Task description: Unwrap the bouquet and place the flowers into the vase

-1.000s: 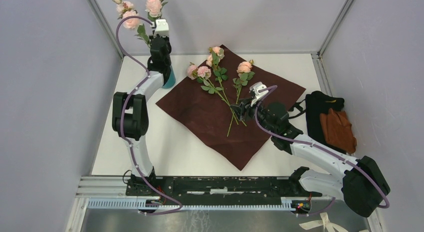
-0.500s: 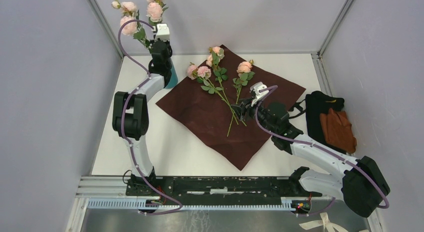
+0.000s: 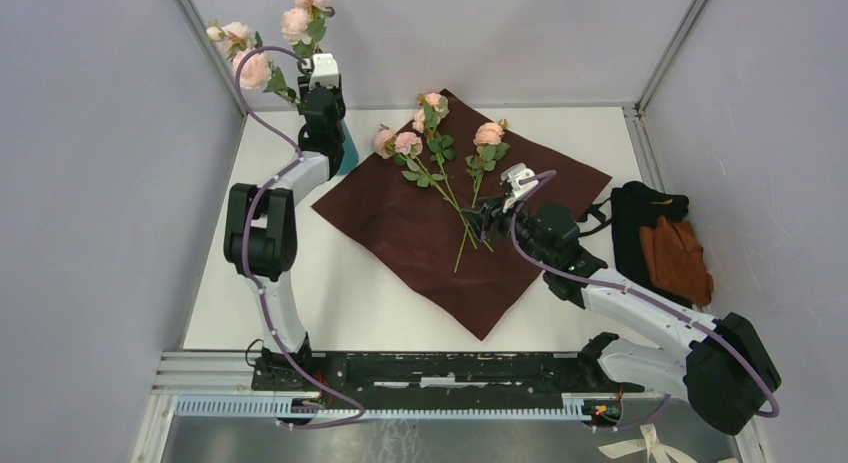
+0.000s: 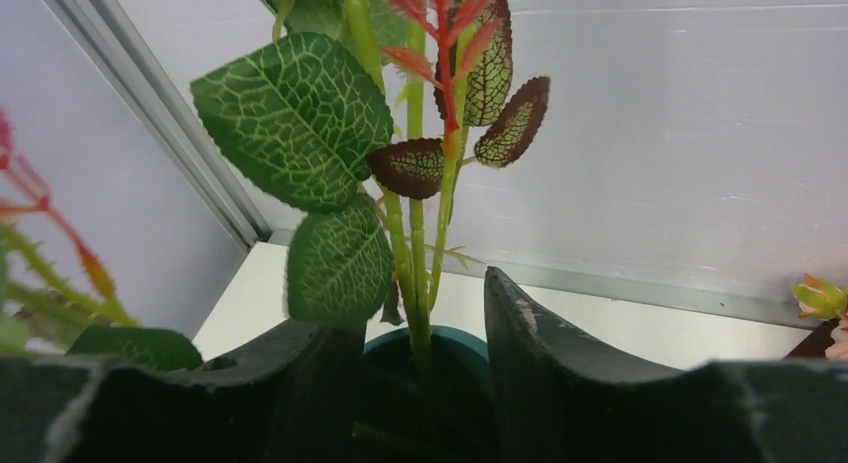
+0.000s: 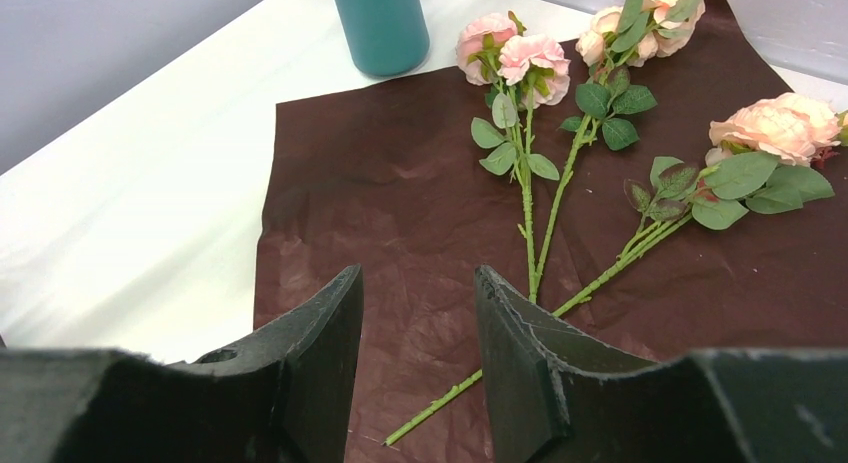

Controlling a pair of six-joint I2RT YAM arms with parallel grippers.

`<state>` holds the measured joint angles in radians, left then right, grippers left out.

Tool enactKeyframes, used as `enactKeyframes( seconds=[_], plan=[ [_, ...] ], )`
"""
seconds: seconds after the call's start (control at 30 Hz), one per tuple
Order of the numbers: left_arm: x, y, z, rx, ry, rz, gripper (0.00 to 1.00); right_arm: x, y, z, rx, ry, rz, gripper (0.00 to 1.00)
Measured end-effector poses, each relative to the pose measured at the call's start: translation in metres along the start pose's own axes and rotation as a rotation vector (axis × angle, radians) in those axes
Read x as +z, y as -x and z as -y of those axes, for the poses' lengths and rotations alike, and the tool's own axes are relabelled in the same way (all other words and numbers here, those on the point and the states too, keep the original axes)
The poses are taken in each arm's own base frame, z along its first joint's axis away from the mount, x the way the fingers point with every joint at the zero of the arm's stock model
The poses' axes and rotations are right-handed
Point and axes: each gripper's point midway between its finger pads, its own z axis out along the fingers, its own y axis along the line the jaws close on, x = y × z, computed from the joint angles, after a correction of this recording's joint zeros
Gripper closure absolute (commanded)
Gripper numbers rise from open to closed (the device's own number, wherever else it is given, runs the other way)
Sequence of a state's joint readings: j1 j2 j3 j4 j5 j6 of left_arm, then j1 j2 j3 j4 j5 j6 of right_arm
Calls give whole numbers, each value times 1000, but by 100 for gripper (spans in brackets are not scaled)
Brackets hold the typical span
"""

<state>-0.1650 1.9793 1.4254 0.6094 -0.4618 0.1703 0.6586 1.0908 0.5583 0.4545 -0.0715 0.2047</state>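
Observation:
The bouquet lies unwrapped: its maroon paper is spread flat with three stems of pink flowers on it. More flowers stand in the teal vase at the back left, their stems rising from its mouth. My left gripper is open just above the vase rim, its fingers either side of the stems without touching them. Over the paper's right part my right gripper hangs open and empty, beside the lower stem ends.
A black-and-orange cloth pile lies at the right table edge. Grey walls and metal frame posts close in the back and sides. The vase stands close to the back-left corner. A black rail runs along the near edge.
My left gripper has gone from shut to open, letting go of the stems; the roses in the vase have tipped further left. The right arm has not moved.

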Motion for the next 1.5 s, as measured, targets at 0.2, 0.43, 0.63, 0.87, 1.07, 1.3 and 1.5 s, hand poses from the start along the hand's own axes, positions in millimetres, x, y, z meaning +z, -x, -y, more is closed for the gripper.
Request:
enactKeyframes(
  seconds=[0.2,0.43,0.63,0.87,1.07,1.3,1.5],
  plan=[
    [-2,2,-2,-4,0,-2,39,-1,3,-1,-1,2,9,50],
    [-3,4,-2,-11,-4,-5,39,-1,3,-1,2,6,9,50],
    [-4,5,2,-18,-25,-9,39,-1,3,-2,5,10,9,50],
    [-9,23,-2,-31,-28,18,39,-1,4,-5,9,25,12,50],
    [-15,45,-7,-55,-23,52,39,0,4,-6,10,28,14,50],
    [-26,47,-3,-62,-31,54,40,1,3,-6,17,29,12,50],
    [-41,41,3,-66,-17,46,36,1,3,-7,18,36,12,50]
  ],
)
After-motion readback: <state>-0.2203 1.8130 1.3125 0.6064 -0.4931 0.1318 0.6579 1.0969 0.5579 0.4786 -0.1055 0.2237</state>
